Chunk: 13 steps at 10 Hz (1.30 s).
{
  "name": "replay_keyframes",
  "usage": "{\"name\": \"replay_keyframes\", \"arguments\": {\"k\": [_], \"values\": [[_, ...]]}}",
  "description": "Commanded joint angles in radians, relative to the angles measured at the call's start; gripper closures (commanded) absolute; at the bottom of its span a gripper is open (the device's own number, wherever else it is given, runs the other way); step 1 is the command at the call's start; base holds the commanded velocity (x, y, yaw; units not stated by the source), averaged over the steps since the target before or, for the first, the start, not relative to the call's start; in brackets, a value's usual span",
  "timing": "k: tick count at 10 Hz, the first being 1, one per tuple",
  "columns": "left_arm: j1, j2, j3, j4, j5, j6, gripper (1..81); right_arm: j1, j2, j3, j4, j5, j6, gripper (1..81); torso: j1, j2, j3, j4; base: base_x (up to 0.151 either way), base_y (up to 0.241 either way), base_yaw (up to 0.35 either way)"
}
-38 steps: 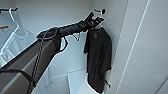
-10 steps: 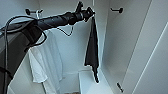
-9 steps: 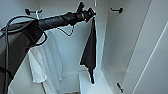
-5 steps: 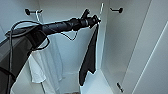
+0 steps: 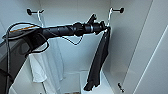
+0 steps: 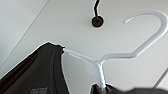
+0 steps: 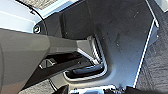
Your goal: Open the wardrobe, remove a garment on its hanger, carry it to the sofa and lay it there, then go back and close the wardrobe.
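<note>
A: Where's the garment [image 5: 98,62] rn?

B: Inside the open wardrobe [image 5: 130,50], hanging long and bunched off the hanger [image 5: 109,15]. Left gripper [image 5: 103,27] is at the hanger's neck, just under the hook. Can't tell for sure if the fingers are clamped on it; looks like it from the head view, but the pads are hidden.

A: Hook off the peg?

B: In the left wrist view the hook [image 6: 150,27] sits apart from the black peg [image 6: 97,21], w/ white wall between. So I'd judge it free, or v. nearly.

A: So how to do this bit well?

B: Draw the hanger straight out, level, slow. Fabric hangs low, near the inner shelf [image 5: 95,80], and could drag or snag. Keep clear of the white shirt [image 5: 41,67] on the other peg too.

A: Arm pose?

B: Left arm [image 5: 65,30] stretched nearly horizontal, reaching in from the left at peg height, wrist in line w/ forearm. Right gripper: can't tell its state.
</note>
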Motion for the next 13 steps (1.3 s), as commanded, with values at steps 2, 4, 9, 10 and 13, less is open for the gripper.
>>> {"name": "replay_keyframes", "arguments": {"k": [2,4,9,10,13], "values": [[-0.16,-0.014,-0.002,0.035,0.001,0.002,81.1,0.031,0.009,0.006,-0.014,-0.041,-0.006,1.0,0.0,0.0,0.023,0.0,0.0,0.0,0.0],[-0.119,0.006,-0.024,0.035,0.0,0.002,81.1,0.035,0.009,0.008,-0.014,-0.041,-0.006,1.0,0.0,0.0,0.007,0.0,0.0,0.0,0.0],[-0.077,0.167,-0.128,0.033,-0.005,0.001,81.1,0.037,0.009,0.009,-0.014,-0.041,-0.006,1.0,0.0,0.0,0.033,0.0,0.0,0.0,0.0],[-0.072,0.181,-0.122,0.032,-0.006,0.001,81.1,0.037,0.009,0.009,-0.014,-0.041,-0.006,1.0,0.0,0.0,0.033,0.0,0.0,0.0,0.0],[-0.048,0.174,-0.049,0.03,-0.017,0.001,81.1,0.038,0.009,0.009,-0.014,-0.041,-0.006,1.0,0.0,0.0,0.033,0.0,0.0,0.0,0.0]]}}
